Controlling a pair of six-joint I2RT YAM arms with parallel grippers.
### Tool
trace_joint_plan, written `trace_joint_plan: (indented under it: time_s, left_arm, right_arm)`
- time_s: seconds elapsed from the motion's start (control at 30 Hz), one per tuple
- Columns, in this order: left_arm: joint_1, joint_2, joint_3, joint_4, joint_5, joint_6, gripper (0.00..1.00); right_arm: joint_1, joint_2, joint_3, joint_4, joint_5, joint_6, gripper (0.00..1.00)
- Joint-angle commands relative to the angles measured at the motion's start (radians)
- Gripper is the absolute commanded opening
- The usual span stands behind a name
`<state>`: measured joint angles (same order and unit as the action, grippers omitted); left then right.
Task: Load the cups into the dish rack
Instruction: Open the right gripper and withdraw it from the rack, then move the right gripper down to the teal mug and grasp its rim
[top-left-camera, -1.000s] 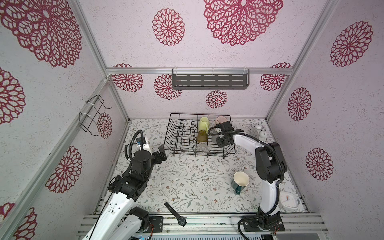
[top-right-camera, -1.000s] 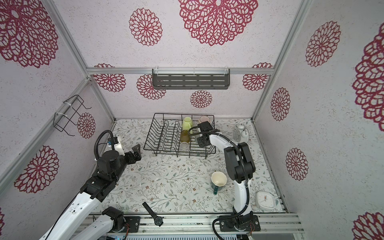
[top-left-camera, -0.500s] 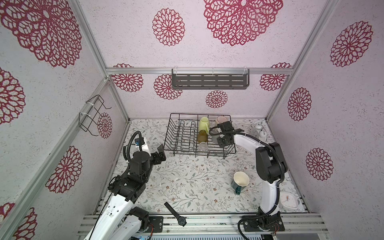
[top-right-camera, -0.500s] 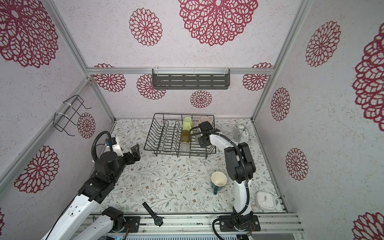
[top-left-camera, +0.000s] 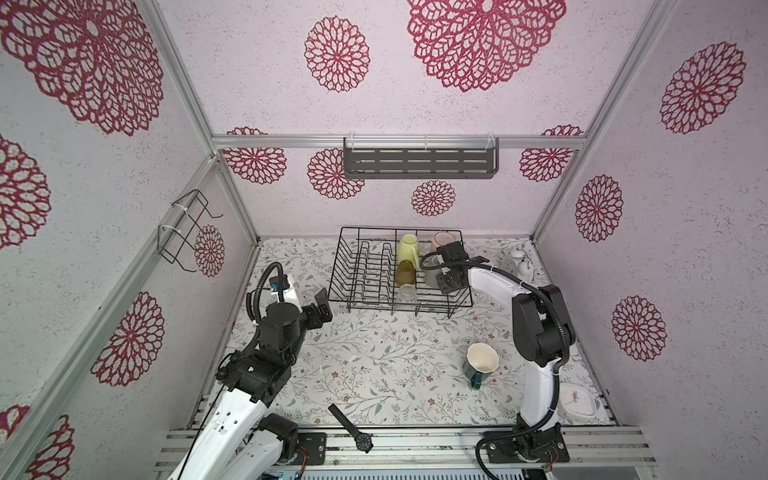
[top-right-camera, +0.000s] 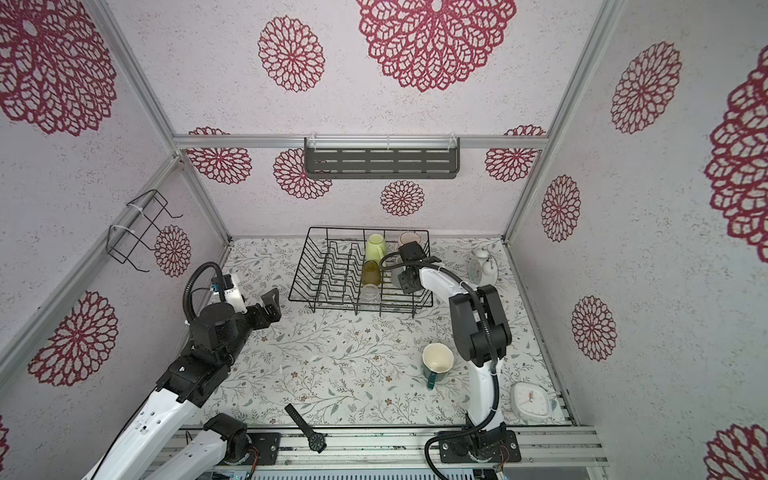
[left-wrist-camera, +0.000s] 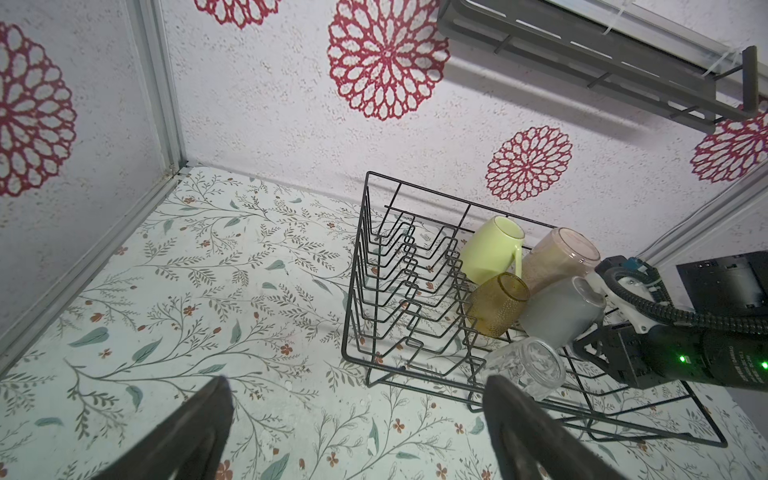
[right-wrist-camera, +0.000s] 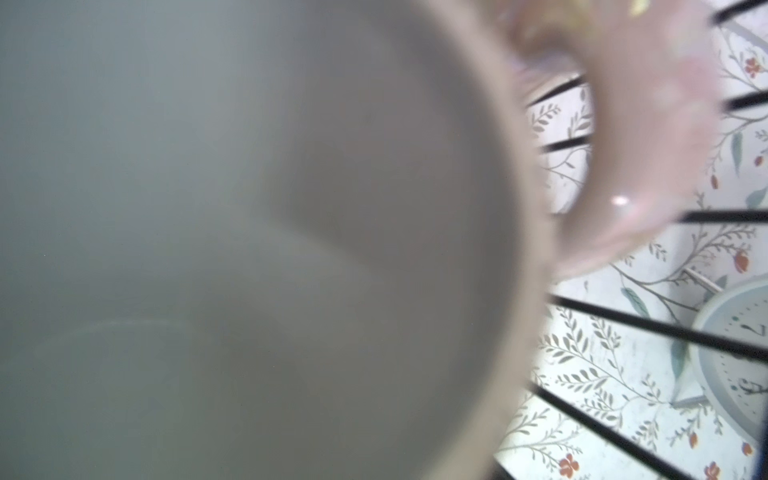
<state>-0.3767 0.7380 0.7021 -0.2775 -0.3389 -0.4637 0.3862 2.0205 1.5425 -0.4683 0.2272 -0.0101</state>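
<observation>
The dish rack (top-left-camera: 365, 272) stands at the far middle of the floral-papered desk (top-left-camera: 374, 361). Five of the cups sit in its right half, to the right of the upright dividers (left-wrist-camera: 415, 282). At the rack's far end the pale yellow-green mug (top-left-camera: 407, 246) and, just right of it, the pink mug (top-left-camera: 441, 239) lean with their bases up. The amber tumbler (top-left-camera: 405, 272) lies on the near side of the yellow-green mug, and the small clear glass (top-left-camera: 406, 292) lies at the rack's near edge, as both top views show. The grey mug (left-wrist-camera: 557, 316) lies tilted just right of the tumbler and against the pink mug. Its mouth faces down into the rack and its base points up toward the right end effector (top-left-camera: 443, 280), which is right at it. The right wrist view is filled by the blurred grey of that mug, and that end effector is part open. The left end effector (top-left-camera: 322, 309) hangs over the desk just left of the rack's near left corner, its fingers (left-wrist-camera: 199, 428) spread wide apart. The dark teal mug (top-left-camera: 481, 361) stands upright on the near right of the desk, cream inside, handle toward the near side, well apart from the rack. A white twin-bell alarm clock (top-left-camera: 515, 264) stands right of the rack, a square white clock (top-left-camera: 575, 401) lies in the near right corner, and a black wristwatch (top-left-camera: 352, 428) lies at the near edge.
</observation>
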Motion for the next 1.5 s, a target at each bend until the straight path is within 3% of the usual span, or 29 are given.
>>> trace_joint_plan:
  time_s: [0.0,0.3,0.5,0.63,0.77,0.87,0.97,1.13,1.37,1.47]
  left_arm:
    - [0.014,-0.002,0.008,0.006,0.016,0.0,0.97]
    - [0.015,-0.02,0.001,0.012,0.022,0.003,0.97]
    - [0.014,0.017,0.025,0.053,0.141,0.034,0.97]
    - [0.012,0.097,0.112,-0.001,0.255,0.013,0.97]
    - [-0.005,0.165,0.128,-0.001,0.339,-0.001,0.97]
    - [-0.024,0.173,0.105,0.027,0.311,-0.002,0.97]
    - [-0.036,0.176,0.083,0.073,0.268,0.023,0.97]
    - [-0.056,0.219,0.091,0.119,0.238,0.074,0.97]
    - [-0.096,0.289,0.108,0.185,0.225,0.104,0.97]
    - [-0.1,0.301,0.11,0.202,0.234,0.113,0.97]
  right_arm:
    - [-0.011,-0.093,0.021,-0.022,0.025,-0.005,0.43]
    - [-0.01,-0.241,-0.053,-0.042,-0.079,0.021,0.5]
    - [-0.013,-0.461,-0.146,-0.003,-0.152,0.05,0.6]
    - [-0.012,-0.6,-0.248,0.053,-0.078,0.107,0.66]
    - [-0.015,-0.763,-0.389,0.08,0.099,0.319,0.98]
    - [-0.018,-0.89,-0.5,0.023,0.136,0.529,0.99]
    - [-0.039,-0.976,-0.559,-0.097,0.042,0.646,0.99]
    - [-0.064,-1.047,-0.606,-0.274,-0.167,0.634,0.99]
    - [-0.066,-1.022,-0.607,-0.524,-0.256,0.63,0.95]
    - [-0.066,-1.013,-0.608,-0.599,-0.229,0.634,0.93]
